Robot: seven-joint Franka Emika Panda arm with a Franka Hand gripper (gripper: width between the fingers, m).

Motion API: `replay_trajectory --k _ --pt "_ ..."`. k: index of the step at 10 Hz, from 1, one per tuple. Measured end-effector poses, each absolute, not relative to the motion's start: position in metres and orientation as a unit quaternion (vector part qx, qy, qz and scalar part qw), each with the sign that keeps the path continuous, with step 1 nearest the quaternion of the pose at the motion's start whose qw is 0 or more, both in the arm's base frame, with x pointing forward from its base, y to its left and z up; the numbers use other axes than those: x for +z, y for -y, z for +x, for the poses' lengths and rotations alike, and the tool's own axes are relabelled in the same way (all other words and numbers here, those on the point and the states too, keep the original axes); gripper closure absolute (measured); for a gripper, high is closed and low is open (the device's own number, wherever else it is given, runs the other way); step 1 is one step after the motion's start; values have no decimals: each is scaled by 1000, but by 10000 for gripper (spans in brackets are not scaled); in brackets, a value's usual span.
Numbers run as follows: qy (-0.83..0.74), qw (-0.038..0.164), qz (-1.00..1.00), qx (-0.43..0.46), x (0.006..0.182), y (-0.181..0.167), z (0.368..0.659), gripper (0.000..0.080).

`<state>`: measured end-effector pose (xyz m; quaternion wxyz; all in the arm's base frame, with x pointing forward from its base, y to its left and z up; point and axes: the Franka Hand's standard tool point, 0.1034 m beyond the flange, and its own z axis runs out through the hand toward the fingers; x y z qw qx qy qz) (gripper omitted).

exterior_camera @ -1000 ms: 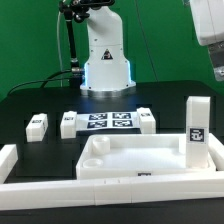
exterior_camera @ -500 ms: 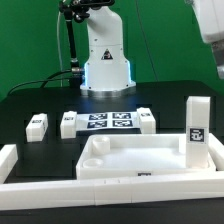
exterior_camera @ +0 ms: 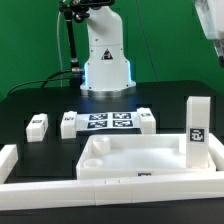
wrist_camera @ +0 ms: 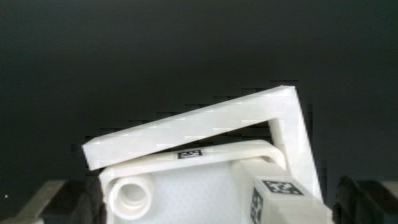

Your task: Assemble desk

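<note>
Well, going across the exterior view from its left, a long white border bar point(exterior_camera: 9, 158) is lying at the edge of the black table point(exterior_camera: 40, 100). Past it two loose legs are sitting flat: the left loose leg point(exterior_camera: 37, 125) and the second loose leg point(exterior_camera: 69, 123), the latter just beside the marker board point(exterior_camera: 108, 122). A third loose leg point(exterior_camera: 146, 121) is resting at the board's other end.

Nearer the camera the tabletop point(exterior_camera: 135, 170) is lying rim-up like a shallow tray. It is holding one thing: the upright leg point(exterior_camera: 196, 127), which is standing at the tray's end on the exterior view's right with its tag facing the camera. A round corner socket point(exterior_camera: 97, 144) is showing at the tray's other end.

I am holding my arm point(exterior_camera: 210, 20) high at the exterior view's upper right edge, well above that upright leg and mostly cut off by the frame. In the wrist view my gripper point(wrist_camera: 199, 205) is pointing down over a white rim corner and a tagged block, though which part is which I cannot tell. My fingers point(wrist_camera: 43, 198) are standing wide apart at the two sides, gripping nothing and touching nothing.
</note>
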<state>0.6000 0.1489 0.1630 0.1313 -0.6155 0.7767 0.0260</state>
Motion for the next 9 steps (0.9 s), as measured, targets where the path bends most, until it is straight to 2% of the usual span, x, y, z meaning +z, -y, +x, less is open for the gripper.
replay_trajectory --k 3,5,7,9 --pt "-750 131 -648 20 161 -149 599 151" --pt "-673 120 -730 14 143 -155 582 151" --pt "-648 100 -755 26 122 -158 555 151" --pt "-639 99 -762 25 122 -156 555 151"
